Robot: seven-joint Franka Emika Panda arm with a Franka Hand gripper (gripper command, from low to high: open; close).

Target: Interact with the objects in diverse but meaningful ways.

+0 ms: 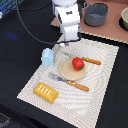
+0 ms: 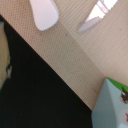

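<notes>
The hand [image 1: 66, 44] hangs above the bench [image 1: 15, 55]; whether it is spread or pressed together I cannot tell. Just beside it stands the pale-blue house-shaped box [image 1: 47, 57], the red round fruit [image 1: 77, 63] on the round tan plate [image 1: 66, 72] near it.

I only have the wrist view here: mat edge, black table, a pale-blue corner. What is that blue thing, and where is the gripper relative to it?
Observer: It is a pale-blue house-shaped box at an edge of the striped placemat; the gripper hangs close by, toward the exterior view's right.
Operator: What else is on the mat?
Observer: A round tan plate at its middle, with a red fruit on it.
Operator: Any cutlery?
Observer: An orange-handled knife and fork lie on either side of the plate.
</notes>
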